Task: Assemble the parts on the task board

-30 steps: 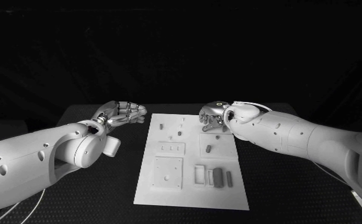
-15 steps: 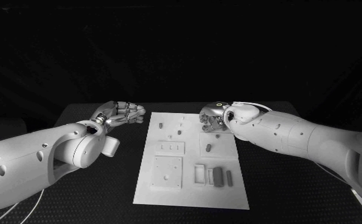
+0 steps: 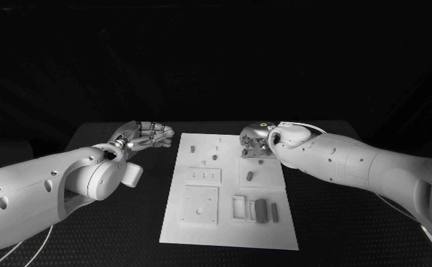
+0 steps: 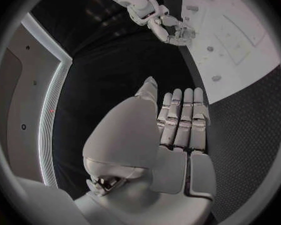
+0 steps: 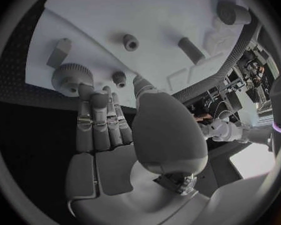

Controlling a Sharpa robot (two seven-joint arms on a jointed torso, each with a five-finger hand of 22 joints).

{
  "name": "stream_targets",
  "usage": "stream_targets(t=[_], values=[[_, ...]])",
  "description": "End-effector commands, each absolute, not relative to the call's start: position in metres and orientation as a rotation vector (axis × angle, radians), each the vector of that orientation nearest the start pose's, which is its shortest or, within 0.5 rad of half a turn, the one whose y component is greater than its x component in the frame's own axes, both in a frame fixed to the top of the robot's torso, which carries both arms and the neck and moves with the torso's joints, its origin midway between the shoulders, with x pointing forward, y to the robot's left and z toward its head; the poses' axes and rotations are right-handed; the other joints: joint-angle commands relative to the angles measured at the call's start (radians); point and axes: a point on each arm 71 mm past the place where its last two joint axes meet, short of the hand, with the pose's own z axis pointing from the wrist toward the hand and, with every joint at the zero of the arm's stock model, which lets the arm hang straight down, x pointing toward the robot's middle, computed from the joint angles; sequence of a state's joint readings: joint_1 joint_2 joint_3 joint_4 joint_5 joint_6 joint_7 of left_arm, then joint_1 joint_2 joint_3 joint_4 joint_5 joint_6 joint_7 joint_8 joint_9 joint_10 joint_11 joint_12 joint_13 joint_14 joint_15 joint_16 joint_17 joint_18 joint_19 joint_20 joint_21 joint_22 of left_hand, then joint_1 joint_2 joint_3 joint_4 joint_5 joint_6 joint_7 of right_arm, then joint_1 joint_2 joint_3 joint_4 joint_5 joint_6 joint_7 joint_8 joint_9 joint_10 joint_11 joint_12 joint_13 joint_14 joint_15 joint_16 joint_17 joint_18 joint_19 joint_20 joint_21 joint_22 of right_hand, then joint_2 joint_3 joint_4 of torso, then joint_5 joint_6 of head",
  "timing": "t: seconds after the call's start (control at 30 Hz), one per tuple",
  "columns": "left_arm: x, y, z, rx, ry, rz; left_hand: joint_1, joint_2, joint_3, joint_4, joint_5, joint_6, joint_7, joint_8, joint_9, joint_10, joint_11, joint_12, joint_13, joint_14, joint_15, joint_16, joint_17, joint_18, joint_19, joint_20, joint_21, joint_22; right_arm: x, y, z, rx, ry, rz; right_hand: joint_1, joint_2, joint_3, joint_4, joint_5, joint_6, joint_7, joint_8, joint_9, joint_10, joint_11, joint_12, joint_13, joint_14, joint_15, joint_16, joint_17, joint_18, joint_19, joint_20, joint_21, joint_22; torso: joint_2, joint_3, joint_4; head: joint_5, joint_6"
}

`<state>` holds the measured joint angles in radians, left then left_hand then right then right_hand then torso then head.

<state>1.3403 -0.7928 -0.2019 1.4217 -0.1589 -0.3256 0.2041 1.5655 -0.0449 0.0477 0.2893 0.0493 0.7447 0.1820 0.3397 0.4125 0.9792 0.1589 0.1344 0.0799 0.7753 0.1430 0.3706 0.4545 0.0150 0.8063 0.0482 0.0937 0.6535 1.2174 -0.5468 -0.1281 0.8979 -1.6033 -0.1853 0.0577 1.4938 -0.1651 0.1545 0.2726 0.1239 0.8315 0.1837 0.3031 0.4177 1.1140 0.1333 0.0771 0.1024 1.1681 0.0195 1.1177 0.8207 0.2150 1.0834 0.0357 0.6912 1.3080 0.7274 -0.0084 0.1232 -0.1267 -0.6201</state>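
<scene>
At centre right of the head view, the right hand (image 3: 255,140) reaches over the task board (image 3: 230,226), fingertips (image 5: 85,91) touching a grey gear (image 5: 72,77), fingers partly curled, holding nothing. At centre left, the left hand (image 3: 144,135) hovers over the desk (image 3: 126,229), fingers nearly straight, empty.

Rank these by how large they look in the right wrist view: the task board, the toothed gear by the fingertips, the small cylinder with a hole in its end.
1. task board, by far the largest.
2. toothed gear, near the right hand.
3. small cylinder.

The gear lies nearer the camera, so its lead may be exaggerated.
</scene>
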Motion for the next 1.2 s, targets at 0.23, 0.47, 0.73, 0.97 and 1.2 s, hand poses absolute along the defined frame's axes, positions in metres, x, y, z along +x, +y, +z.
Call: stream_targets(t=[0.23,0.47,0.73,0.97,1.2], values=[[0.5122,0.2138,-0.1831,-0.954,1.655,-1.293,-0.013,-0.001,0.006,0.002,0.002,-0.002,0.006,-0.007,-0.002,0.006,0.004,-0.007,-0.002,0.002,0.007,-0.008,0.002,-0.007,0.005,0.001,-0.006,-0.002,0.5697,-0.2308,-0.2418,-0.336,1.832,0.353,-0.01,-0.033,0.317,-0.111,0.003,0.003,-0.004,0.019,0.054,-0.004,0.001,-0.003,0.051,-0.069,0.003,0.063,-0.022,0.047,-0.087,0.019,0.074,0.025,0.004,0.0,0.0008,-0.004,-0.002],[0.5122,0.2142,-0.1846,-0.956,1.661,-1.292,-0.015,-0.002,0.007,0.002,0.002,-0.002,0.006,-0.008,-0.002,0.006,0.005,-0.008,-0.002,0.002,0.007,-0.009,0.002,-0.007,0.006,0.001,-0.006,-0.002,0.5684,-0.2308,-0.2425,-0.337,1.845,0.36,-0.371,0.017,0.839,-0.56,-0.004,0.044,-0.02,0.031,0.115,0.006,-0.001,-0.003,0.13,-0.064,0.001,0.105,-0.084,0.047,-0.075,0.026,0.145,0.022,0.005,0.0005,0.001,-0.005,-0.004],[0.5122,0.2141,-0.1847,-0.956,1.662,-1.293,-0.016,-0.002,0.007,0.002,0.002,-0.002,0.006,-0.009,-0.003,0.006,0.005,-0.009,-0.002,0.002,0.007,-0.01,0.002,-0.007,0.006,0.002,-0.007,-0.003,0.5687,-0.2295,-0.2431,-0.353,1.849,0.346,-0.374,-0.014,0.799,-0.564,-0.009,0.031,-0.017,0.024,0.128,0.001,-0.001,-0.005,0.151,-0.065,0.001,0.116,-0.098,0.047,-0.071,0.014,0.16,0.022,0.007,0.0007,0.0011,-0.006,-0.003],[0.5123,0.2145,-0.1849,-0.958,1.664,-1.292,-0.018,-0.003,0.008,0.002,0.002,-0.003,0.006,-0.009,-0.003,0.005,0.005,-0.011,-0.003,0.001,0.008,-0.011,0.002,-0.007,0.006,0.002,-0.008,-0.003,0.5685,-0.2279,-0.2438,-0.369,1.843,0.335,-0.378,-0.024,0.686,-0.566,-0.01,0.015,-0.014,0.016,0.141,-0.012,0.0,-0.007,0.172,-0.075,0.002,0.128,-0.113,0.047,-0.08,0.012,0.168,0.021,0.008,0.0008,0.0012,-0.007,-0.003],[0.5121,0.2147,-0.185,-0.959,1.665,-1.291,-0.019,-0.004,0.008,0.002,0.001,-0.004,0.007,-0.011,-0.004,0.004,0.006,-0.013,-0.004,0.001,0.009,-0.012,0.002,-0.007,0.006,0.002,-0.009,-0.003,0.5686,-0.2283,-0.2418,-0.36,1.809,0.341,-0.416,-0.039,0.548,-0.559,-0.01,0.007,-0.012,0.008,0.153,-0.016,0.0,-0.006,0.193,-0.079,0.002,0.139,-0.129,0.047,-0.081,0.015,0.171,0.017,0.009,0.0008,0.0013,-0.007,-0.003]])
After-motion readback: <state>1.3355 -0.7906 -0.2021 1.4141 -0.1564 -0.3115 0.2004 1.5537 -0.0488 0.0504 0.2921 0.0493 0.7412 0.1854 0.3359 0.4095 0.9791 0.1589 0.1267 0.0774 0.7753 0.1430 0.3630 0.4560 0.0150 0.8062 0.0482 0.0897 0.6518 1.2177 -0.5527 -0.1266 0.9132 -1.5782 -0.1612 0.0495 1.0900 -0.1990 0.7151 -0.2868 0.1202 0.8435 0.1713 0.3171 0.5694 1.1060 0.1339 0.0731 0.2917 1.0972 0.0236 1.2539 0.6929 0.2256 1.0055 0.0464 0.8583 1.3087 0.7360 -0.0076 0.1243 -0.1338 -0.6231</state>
